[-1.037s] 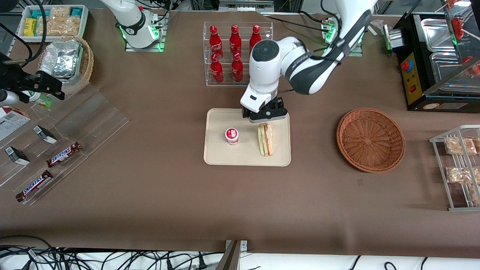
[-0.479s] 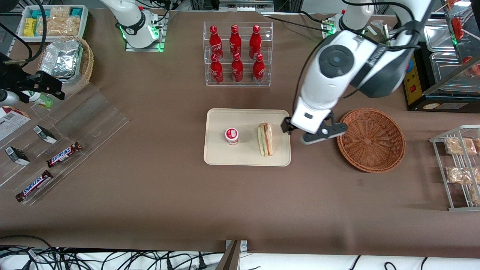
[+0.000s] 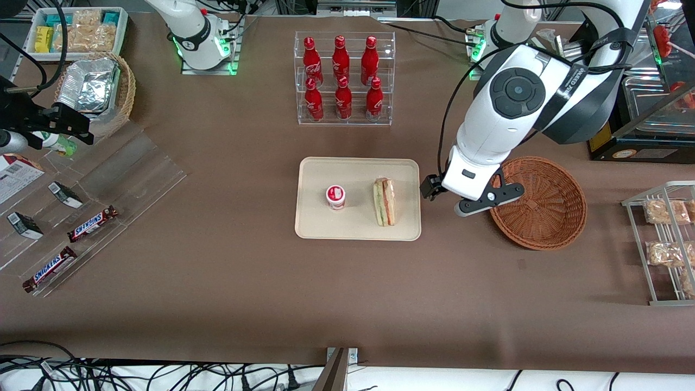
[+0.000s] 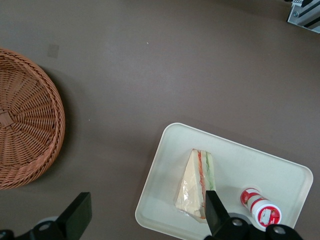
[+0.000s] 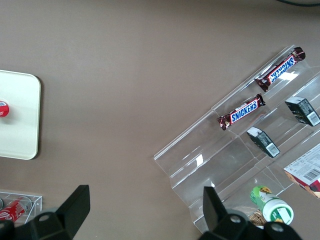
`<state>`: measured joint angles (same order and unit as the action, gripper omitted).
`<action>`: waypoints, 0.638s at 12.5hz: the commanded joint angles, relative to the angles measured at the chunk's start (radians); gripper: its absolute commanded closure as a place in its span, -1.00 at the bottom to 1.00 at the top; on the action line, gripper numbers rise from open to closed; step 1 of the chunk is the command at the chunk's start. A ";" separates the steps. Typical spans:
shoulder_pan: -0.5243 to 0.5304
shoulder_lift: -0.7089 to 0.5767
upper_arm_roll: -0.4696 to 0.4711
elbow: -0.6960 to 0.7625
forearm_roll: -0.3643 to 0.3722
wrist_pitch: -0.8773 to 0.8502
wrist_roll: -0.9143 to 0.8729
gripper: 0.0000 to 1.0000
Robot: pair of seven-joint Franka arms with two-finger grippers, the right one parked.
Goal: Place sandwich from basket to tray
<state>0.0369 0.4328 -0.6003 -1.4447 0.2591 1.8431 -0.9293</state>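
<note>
The wrapped sandwich (image 3: 384,202) (image 4: 197,182) lies on the cream tray (image 3: 358,225) (image 4: 240,160), beside a small red-and-white cup (image 3: 336,196) (image 4: 260,206). The reddish-brown basket (image 3: 537,202) (image 4: 25,135) stands empty, beside the tray toward the working arm's end of the table. My gripper (image 3: 466,199) (image 4: 145,220) hangs high above the bare cloth between tray and basket. It is open, and nothing sits between its fingers (image 4: 76,215).
A clear rack of red cola bottles (image 3: 342,76) stands farther from the front camera than the tray. Acrylic shelves with Snickers bars (image 3: 92,222) lie toward the parked arm's end. A wire snack rack (image 3: 662,239) and a black appliance (image 3: 624,108) flank the basket.
My gripper has left the sandwich on the tray, risen, and swung sideways from above the tray to the gap between tray and basket. The sandwich has not moved.
</note>
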 commanded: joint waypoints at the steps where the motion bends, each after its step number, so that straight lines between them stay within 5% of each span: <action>1: 0.027 -0.002 0.002 0.038 -0.020 -0.030 0.044 -1.00; 3: 0.025 -0.003 0.083 0.046 -0.055 -0.044 0.180 -1.00; 6: -0.024 -0.006 0.322 0.159 -0.225 -0.175 0.474 -1.00; 8: -0.025 -0.009 0.407 0.176 -0.254 -0.212 0.669 -1.00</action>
<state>0.0434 0.4290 -0.2705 -1.3110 0.0488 1.6842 -0.4103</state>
